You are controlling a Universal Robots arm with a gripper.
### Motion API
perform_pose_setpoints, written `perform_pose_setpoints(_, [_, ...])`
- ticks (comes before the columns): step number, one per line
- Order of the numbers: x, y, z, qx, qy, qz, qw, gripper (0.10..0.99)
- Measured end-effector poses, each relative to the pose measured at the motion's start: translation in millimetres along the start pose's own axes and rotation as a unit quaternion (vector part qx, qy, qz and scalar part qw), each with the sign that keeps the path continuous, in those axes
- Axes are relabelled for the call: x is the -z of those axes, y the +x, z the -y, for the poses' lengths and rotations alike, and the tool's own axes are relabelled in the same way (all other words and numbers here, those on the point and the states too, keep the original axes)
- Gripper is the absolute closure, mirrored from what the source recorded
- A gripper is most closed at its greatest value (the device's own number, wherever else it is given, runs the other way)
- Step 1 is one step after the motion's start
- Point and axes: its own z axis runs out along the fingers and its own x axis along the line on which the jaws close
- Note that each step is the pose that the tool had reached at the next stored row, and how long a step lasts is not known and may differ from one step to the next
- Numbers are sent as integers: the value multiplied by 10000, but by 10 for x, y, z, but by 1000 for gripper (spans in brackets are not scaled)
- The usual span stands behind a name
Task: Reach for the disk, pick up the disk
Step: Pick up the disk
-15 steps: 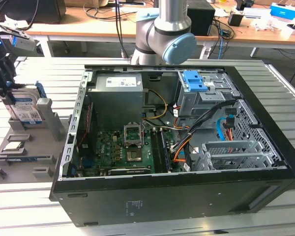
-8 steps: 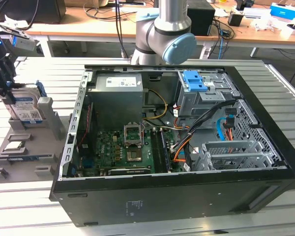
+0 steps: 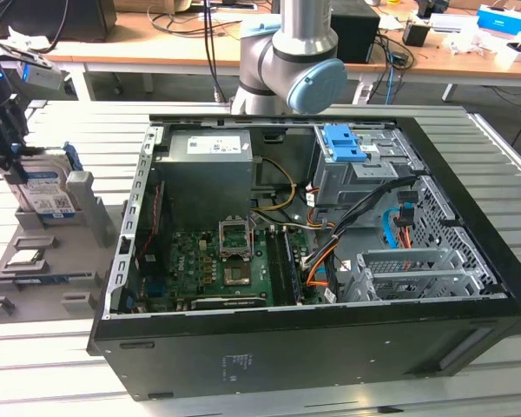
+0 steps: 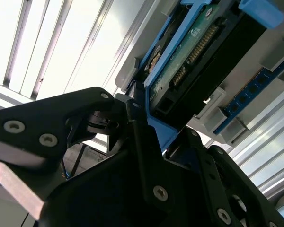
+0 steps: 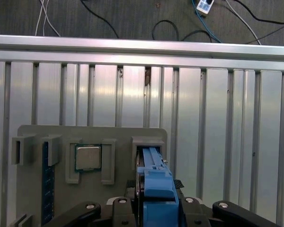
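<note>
Well, the gripper sits at about 9 o'clock from the open computer case in the exterior view, down over the disk. The disk stands on edge in a slot of the grey holder, its label facing the camera (white and blue, too small to make out further) and blue rails on its sides. The holder rests on the slatted metal table, just beside the case. At about 6 o'clock from the disk in that view, a small square processor chip lies flat in its own recess of the holder, apart from the disk.

In both wrist views the black fingers press against the disk's blue rail, one on each side, so the tool is pinching the disk. The second wrist view shows the disk's green circuit board and a row of connector pins. In the first wrist view the disk is seen edge-on, its blue rail running from between the fingers into the grey slot, with the chip in a neighbouring recess.

The arm, grey with a pale blue cap, rises at about 12 o'clock from the case.
</note>
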Motion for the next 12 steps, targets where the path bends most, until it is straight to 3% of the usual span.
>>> perform_pose_setpoints(5, [52,0,-1,0,-1,-4,10000,714])
perform_pose_setpoints(12, [255,-2,-3,0,0,-4,10000,714])
